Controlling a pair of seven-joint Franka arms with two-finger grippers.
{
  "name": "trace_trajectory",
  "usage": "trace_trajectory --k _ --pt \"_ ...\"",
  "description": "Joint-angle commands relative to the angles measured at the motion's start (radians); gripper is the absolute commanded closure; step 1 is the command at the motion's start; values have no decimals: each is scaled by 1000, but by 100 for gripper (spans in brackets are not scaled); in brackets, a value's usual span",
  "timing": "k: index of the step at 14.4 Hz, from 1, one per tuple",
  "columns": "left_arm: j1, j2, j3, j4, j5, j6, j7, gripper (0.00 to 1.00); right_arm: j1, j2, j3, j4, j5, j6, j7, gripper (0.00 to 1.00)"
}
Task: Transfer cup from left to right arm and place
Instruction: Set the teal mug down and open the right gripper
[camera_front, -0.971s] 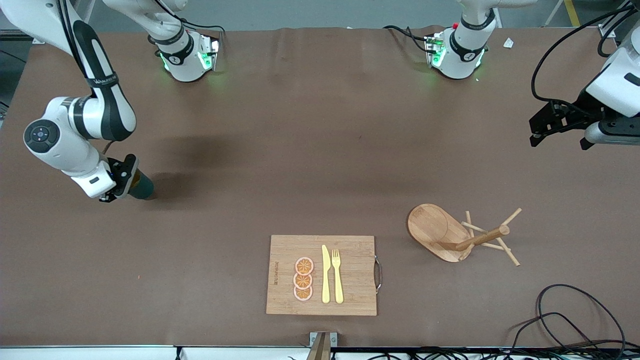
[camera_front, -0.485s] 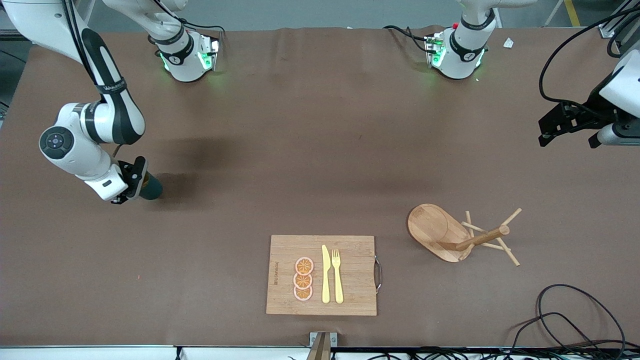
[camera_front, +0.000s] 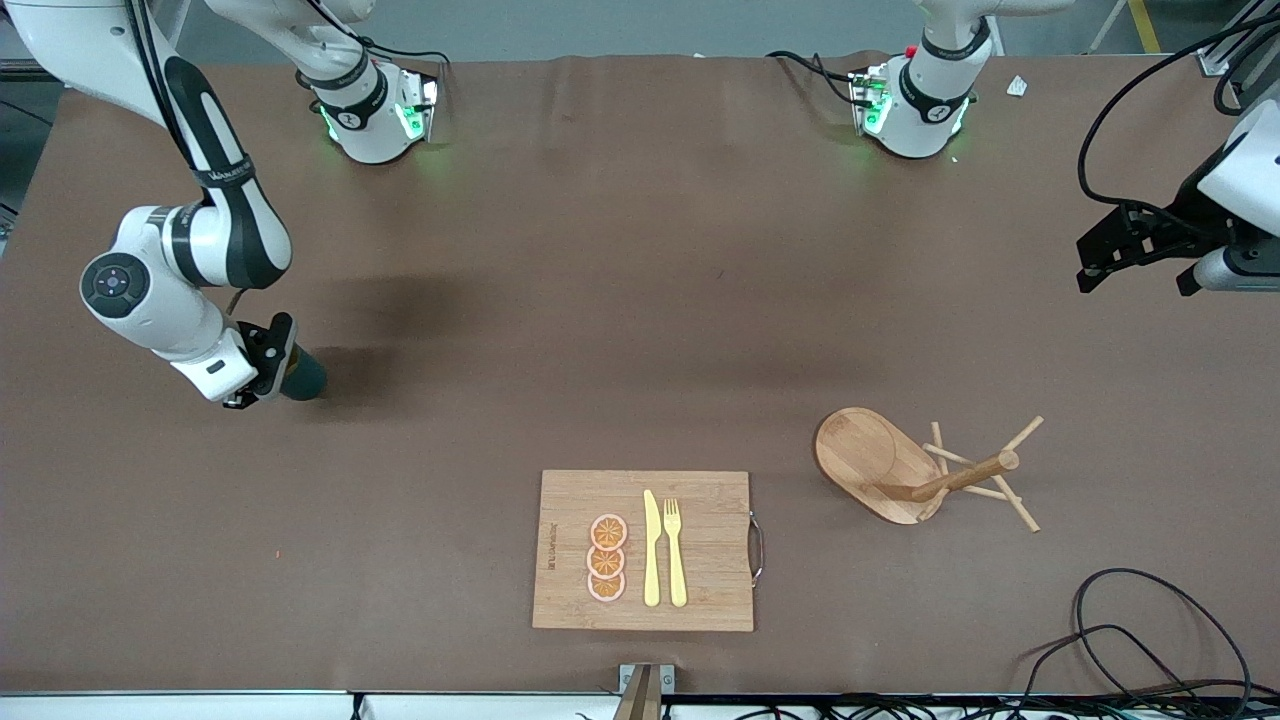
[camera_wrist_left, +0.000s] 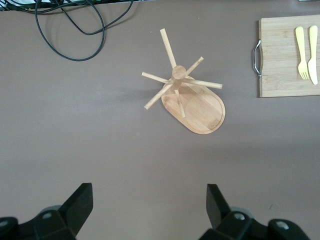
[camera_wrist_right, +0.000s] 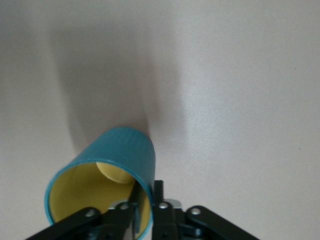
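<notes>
The teal cup (camera_front: 302, 376) with a yellow inside (camera_wrist_right: 80, 192) rests on the brown table toward the right arm's end, upright so its mouth faces the wrist. My right gripper (camera_front: 272, 370) straddles its wall, one finger inside the rim and one outside (camera_wrist_right: 147, 186), just starting to open. The cup's handle is hidden. My left gripper (camera_front: 1135, 278) hangs over the left arm's end of the table, open and holding nothing (camera_wrist_left: 147, 195).
An upright wooden peg stand (camera_front: 890, 470) (camera_wrist_left: 200, 105) lies toward the left arm's end. A wooden cutting board (camera_front: 710, 550) near the front edge carries orange slices (camera_front: 607, 558), a knife (camera_front: 651, 550) and a fork (camera_front: 675, 550). Black cables (camera_front: 1150, 640) lie at the front corner.
The right arm shifted a little toward the table's middle with the cup, then held still. The left gripper drew slightly outward toward its end of the table, staying open.
</notes>
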Motion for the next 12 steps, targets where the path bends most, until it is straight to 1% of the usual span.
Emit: trace_trajectory --k 1,2,4,6,7,10,12 --pt "-3 -5 -2 -3 9 -10 8 0 3 -19 0 -4 17 -14 -1 0" --pt "-9 -3 -2 -3 9 -10 0 0 0 -19 0 9 20 -39 31 0" --pt "-8 -3 -4 -3 3 -10 0 0 1 -48 2 9 33 -85 155 0" --pt "-6 -3 -5 -3 -1 -10 3 0 9 -92 2 13 38 -160 369 0" --pt "-3 -3 -5 -3 -1 -10 3 0 21 -109 2 32 38 -203 445 0" --pt "-2 -3 -5 -5 -2 -11 2 0 29 -126 2 134 41 -367 586 0" --pt "-8 0 -5 -6 -2 -11 -3 0 33 -126 2 225 47 -488 666 0"
